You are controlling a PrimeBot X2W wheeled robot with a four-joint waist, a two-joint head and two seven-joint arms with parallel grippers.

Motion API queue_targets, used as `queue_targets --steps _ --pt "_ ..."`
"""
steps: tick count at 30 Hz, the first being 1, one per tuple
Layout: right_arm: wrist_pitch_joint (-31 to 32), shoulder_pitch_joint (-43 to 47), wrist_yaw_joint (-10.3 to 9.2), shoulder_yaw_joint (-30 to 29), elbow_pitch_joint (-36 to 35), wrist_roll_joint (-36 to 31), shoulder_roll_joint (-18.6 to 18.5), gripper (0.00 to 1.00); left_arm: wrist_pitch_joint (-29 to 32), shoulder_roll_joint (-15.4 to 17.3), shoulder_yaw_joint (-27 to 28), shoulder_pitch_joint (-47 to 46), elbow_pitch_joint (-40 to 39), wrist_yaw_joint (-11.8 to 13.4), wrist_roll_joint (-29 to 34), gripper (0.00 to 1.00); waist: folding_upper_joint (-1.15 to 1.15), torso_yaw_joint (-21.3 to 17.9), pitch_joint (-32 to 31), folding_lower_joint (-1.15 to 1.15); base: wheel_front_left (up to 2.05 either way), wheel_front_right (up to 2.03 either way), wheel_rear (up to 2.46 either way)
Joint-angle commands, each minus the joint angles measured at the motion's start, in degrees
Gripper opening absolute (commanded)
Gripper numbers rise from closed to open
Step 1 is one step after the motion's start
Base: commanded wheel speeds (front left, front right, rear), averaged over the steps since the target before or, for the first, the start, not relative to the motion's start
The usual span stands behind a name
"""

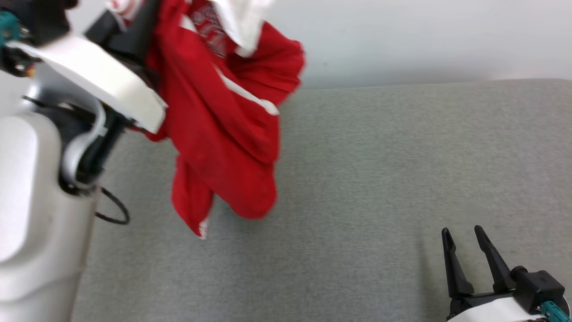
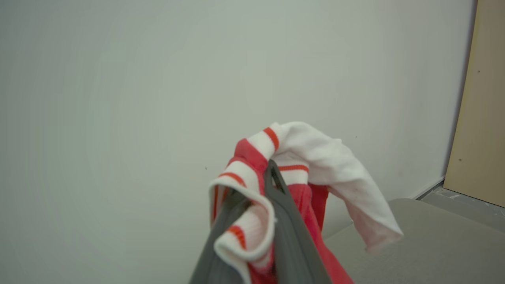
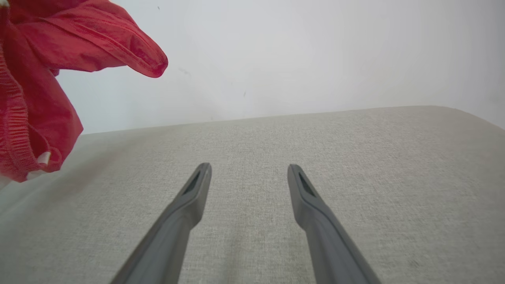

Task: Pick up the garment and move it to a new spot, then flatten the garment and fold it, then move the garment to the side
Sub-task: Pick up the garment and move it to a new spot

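Grey padded table [image 1: 402,179]: left fingers [image 2: 288,232] clamp the red-and-white garment [image 1: 223,134], which hangs above it; right fingers [image 3: 309,209] spread, empty. Step in hand, as judged: relocation. Next: lower onto new spot, release.

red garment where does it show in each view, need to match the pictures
Head view: the garment hangs in the air at upper left of centre, above the grey surface.
Left wrist view: bottom centre, its striped white edge pinched in the left gripper.
Right wrist view: upper left corner, left of the open right gripper.
Shared landmark: the grey surface's far edge against the white wall.
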Motion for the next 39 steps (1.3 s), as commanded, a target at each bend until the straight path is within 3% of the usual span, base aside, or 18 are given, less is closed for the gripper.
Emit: queue_targets --steps 1,8,14,20,32,33,34,35,36,39 --pt "0.05 0.46 -0.17 -0.23 -0.17 0.4 -0.06 1.0 1.21 -0.8 -0.97 1.06 -3.11 0.08 -1.02 0.0 0.0 -2.18 -0.31 0.0 0.0 0.0 0.0" --pt "0.05 0.52 -0.16 -0.66 -0.37 0.57 0.56 1.0 5.11 -6.12 -7.49 2.76 -12.26 0.3 -3.29 0.0 0.0 -7.08 -0.07 0.0 0.0 0.0 0.0" --pt "0.05 0.64 -0.16 -1.02 -0.08 0.98 0.81 1.0 4.73 -12.08 -15.1 3.87 -11.44 0.7 -1.69 0.0 0.0 -10.24 0.77 0.0 0.0 0.0 0.0" --pt "0.05 0.42 -0.16 -0.34 0.24 1.82 1.05 1.0 0.32 -16.04 -21.31 10.38 -1.21 1.69 -1.34 0.0 0.0 -12.96 1.84 0.0 0.0 0.0 0.0" --pt "0.05 -0.39 -0.16 0.97 1.45 2.27 1.1 1.0 -13.78 -18.2 -31.75 16.45 27.84 1.96 0.16 0.0 0.0 -13.57 3.35 0.0 0.0 0.0 0.0" --pt "0.05 -0.38 -0.16 0.94 1.51 2.35 1.08 1.0 -14.95 -18.2 -32.27 16.23 29.04 2.01 -0.03 0.12 0.0 -13.41 3.28 0.0 0.0 0.0 0.0" --pt "0.05 -0.3 -0.16 0.81 1.56 2.37 1.07 1.0 -16.21 -18.24 -32.81 15.98 29.61 1.92 -0.74 0.45 0.0 -13.16 3.16 0.0 0.0 0.0 0.0" --pt "0.05 -0.14 -0.16 0.63 1.55 2.3 1.07 1.0 -17.04 -18.26 -33.32 15.77 29.87 1.86 -1.7 0.88 0.0 -12.88 3.03 0.0 0.0 0.0 0.0" --pt "0.05 0.08 -0.16 0.46 1.55 2.14 1.07 1.0 -17.61 -18.25 -33.89 15.42 30.06 1.86 -2.49 1.0 0.0 -12.52 2.88 0.0 0.0 0.0 0.0" --pt "0.05 0.84 -0.16 -0.03 1.71 1.58 1.08 1.0 -19.21 -18.26 -34.78 14.51 29.8 2.59 -4.63 1.0 0.0 -11.52 2.17 0.0 0.0 0.0 0.0"
